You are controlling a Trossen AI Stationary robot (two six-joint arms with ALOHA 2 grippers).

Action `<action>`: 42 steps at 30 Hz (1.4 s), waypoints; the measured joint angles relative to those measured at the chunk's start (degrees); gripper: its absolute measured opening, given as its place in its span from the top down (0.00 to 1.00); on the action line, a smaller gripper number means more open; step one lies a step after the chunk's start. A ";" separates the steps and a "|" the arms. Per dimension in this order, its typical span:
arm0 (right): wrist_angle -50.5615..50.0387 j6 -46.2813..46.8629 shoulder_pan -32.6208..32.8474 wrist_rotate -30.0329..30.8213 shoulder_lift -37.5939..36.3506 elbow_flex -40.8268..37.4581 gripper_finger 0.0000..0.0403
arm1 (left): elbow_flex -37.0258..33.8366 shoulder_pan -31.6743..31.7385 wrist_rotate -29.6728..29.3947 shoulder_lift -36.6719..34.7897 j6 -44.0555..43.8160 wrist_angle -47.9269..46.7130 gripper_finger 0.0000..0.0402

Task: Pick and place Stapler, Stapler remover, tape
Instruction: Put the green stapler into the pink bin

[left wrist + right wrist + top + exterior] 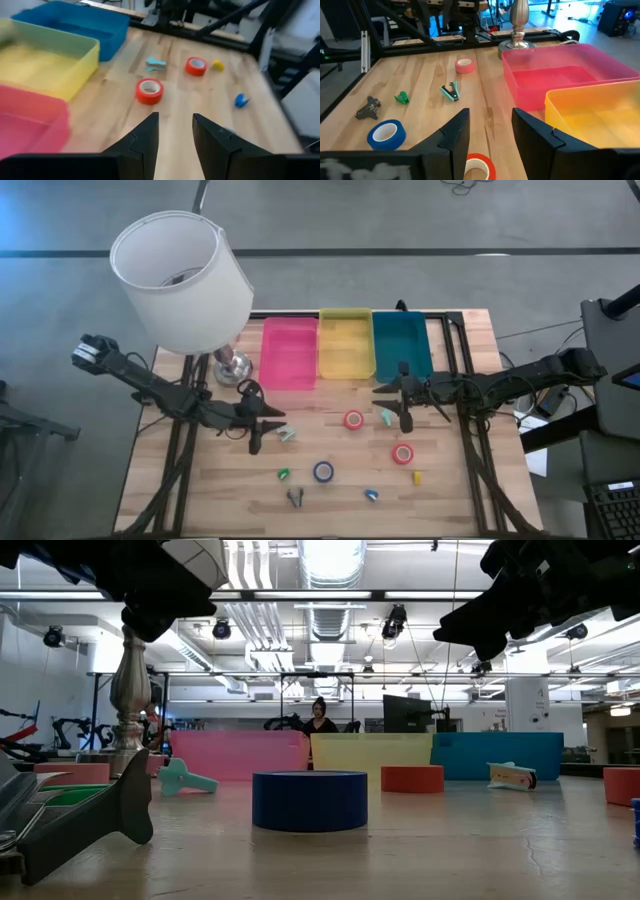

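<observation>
1. Two grippers over the wooden table (330,500), both empty; each pair of fingers stands apart with a narrow gap, seen in both wrist views
2. Left gripper (254,444) hangs over the left-middle of the table, fingers (142,145) parted, nothing between them; a pale teal stapler remover (287,433) lies just beside it on the right
3. Right gripper (405,424) hangs over the right-middle, in front of the blue bin (401,345), fingers (452,137) parted and bare; a second teal piece (387,417) lies just left of it
4. Tape: red roll (354,420) near the table's centre, left of the right gripper; another red roll (403,454) nearer, below that gripper; dark blue roll (323,471) near the front centre; pink roll (464,65) far off by the lamp base (519,30), seen in the right wrist view
5. Small bits along the near edge: green piece (284,474), dark grey piece (295,498), blue piece (371,494), yellow piece (417,477)
6. Far side: pink bin (289,352), yellow bin (346,343), blue bin in a row, touching; white lamp shade (180,280) at far left
</observation>
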 joint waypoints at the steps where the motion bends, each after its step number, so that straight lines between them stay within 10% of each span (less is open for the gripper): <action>1: 0.09 -0.03 0.00 0.00 0.12 0.00 0.65 | 0.00 -0.32 0.59 0.82 -0.30 1.46 0.70; 16: 0.25 0.53 0.00 0.00 0.39 0.02 0.59 | 15.42 -8.55 -1.31 26.81 6.77 13.38 0.70; 29: -0.07 0.56 0.00 -0.09 0.46 0.02 0.61 | 39.86 -8.17 -1.27 40.65 3.29 -13.17 0.70; 42: 0.00 0.26 0.00 -0.07 0.48 0.02 0.59 | 42.23 -7.83 0.79 44.65 -5.57 -26.04 0.70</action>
